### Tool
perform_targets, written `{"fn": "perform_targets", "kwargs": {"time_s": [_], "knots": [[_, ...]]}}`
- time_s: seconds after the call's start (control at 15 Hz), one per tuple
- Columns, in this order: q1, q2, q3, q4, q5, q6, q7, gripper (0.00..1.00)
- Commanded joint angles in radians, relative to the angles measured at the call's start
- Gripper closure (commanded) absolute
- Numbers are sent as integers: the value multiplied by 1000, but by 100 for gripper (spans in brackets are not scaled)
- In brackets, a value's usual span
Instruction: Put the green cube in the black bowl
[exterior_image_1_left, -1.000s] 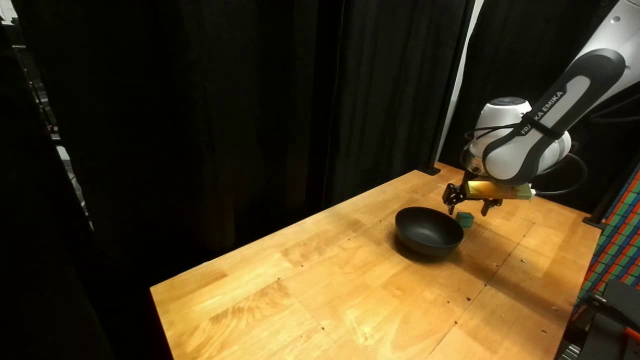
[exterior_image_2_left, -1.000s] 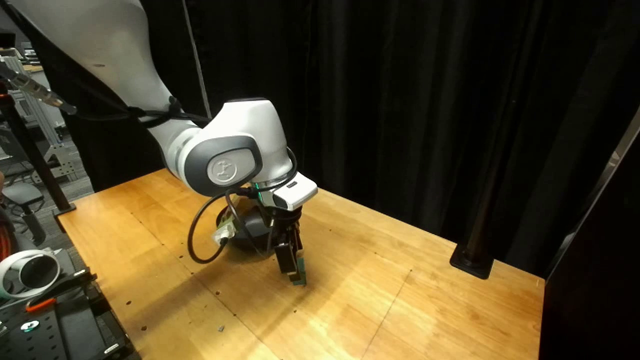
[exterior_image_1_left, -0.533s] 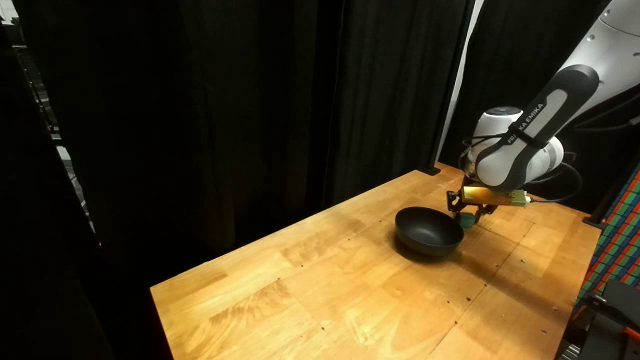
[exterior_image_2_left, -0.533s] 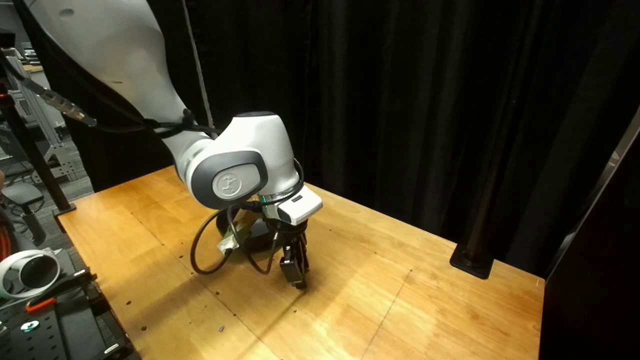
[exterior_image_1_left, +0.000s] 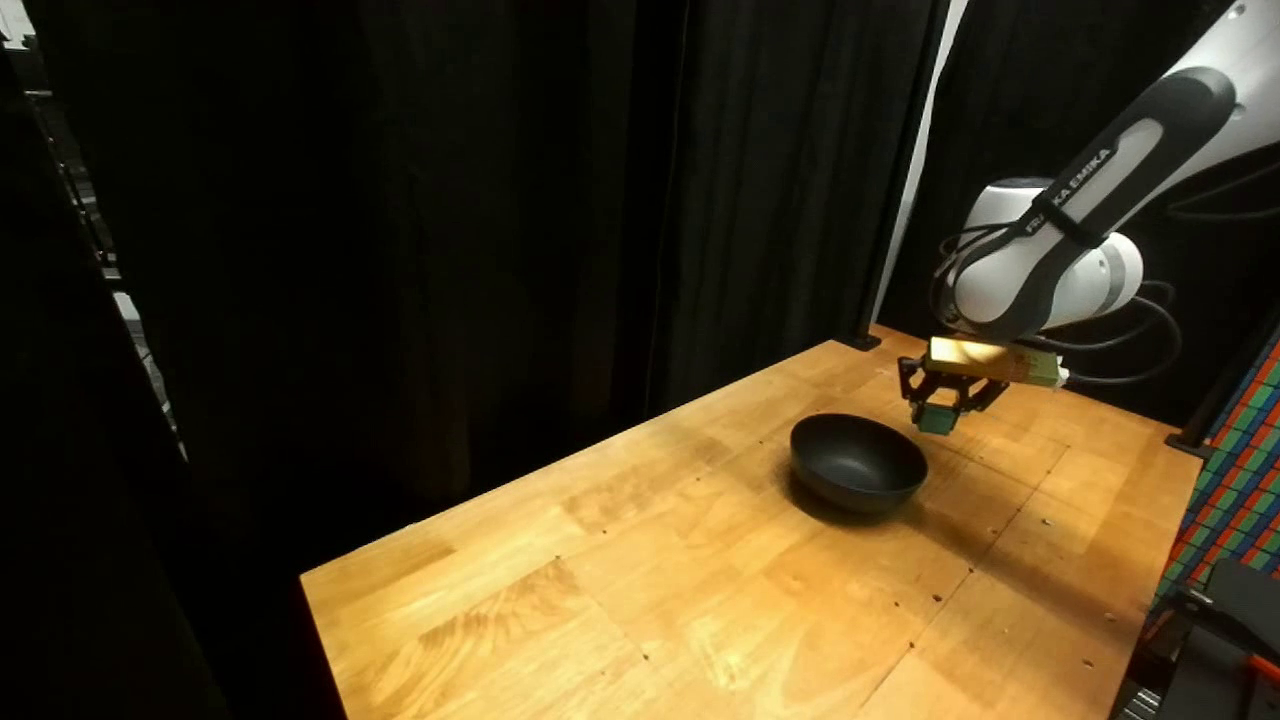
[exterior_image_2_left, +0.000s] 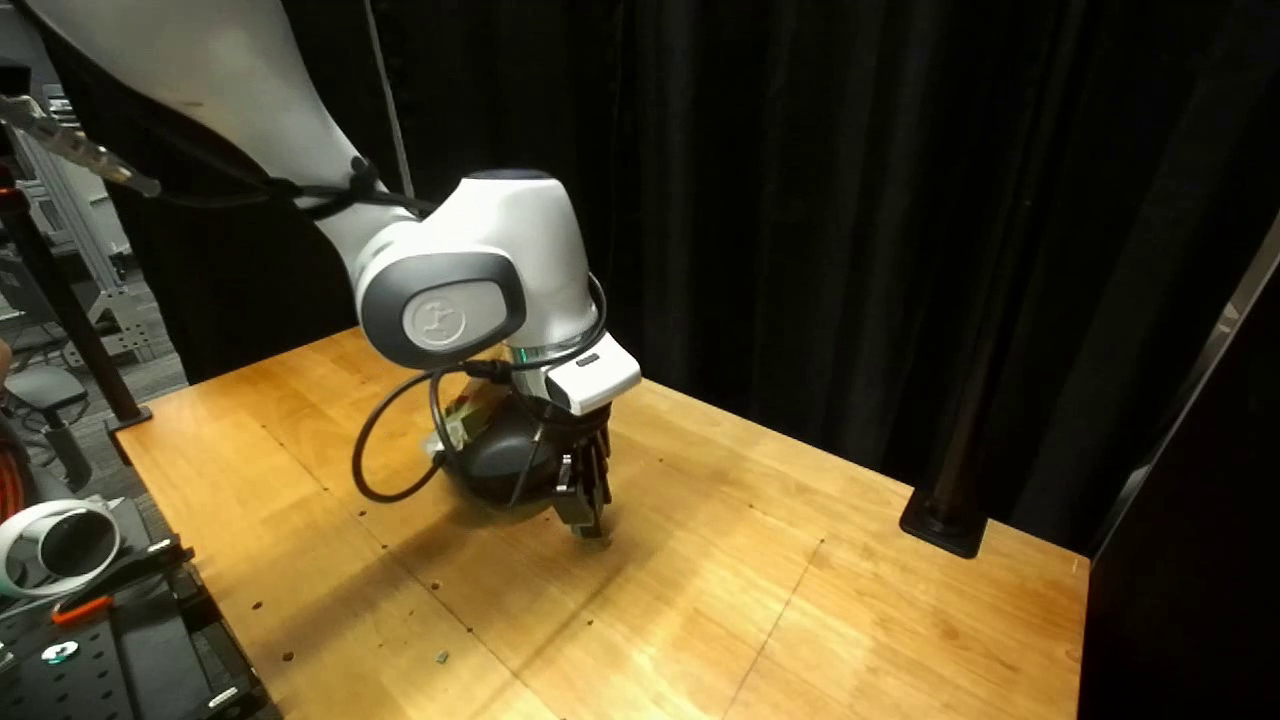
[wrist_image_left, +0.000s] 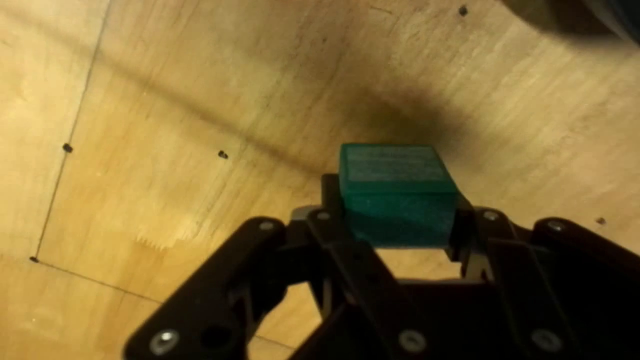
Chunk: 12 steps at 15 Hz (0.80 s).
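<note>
Hangs above wooden table (exterior_image_1_left: 620, 600), well inside edges, with black bowl (exterior_image_1_left: 855, 465) near pincer (exterior_image_1_left: 936, 412) and open room opposite. Clamps green cube (wrist_image_left: 400, 215) between jaws, spread to cube width.

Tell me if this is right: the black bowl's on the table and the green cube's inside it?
Not quite: the tool holds the green cube outside the black bowl, as an exterior view shows. The bowl is on the table.

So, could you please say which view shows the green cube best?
The wrist view: the green cube appears largest, two faces visible. In an exterior view the green cube is small; in the other exterior view I cannot clearly make it out.
</note>
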Motion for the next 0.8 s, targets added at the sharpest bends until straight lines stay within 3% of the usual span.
{"fn": "perform_targets", "kwargs": {"time_s": [0.0,0.13,0.4,0.73], "knots": [[10,-228,8,-95,5,-77,-25,79],[-45,-316,118,-108,119,-213,-115,79],[-48,-385,214,-112,354,-383,-227,79],[-34,-387,263,-151,442,-235,-319,79]]}}
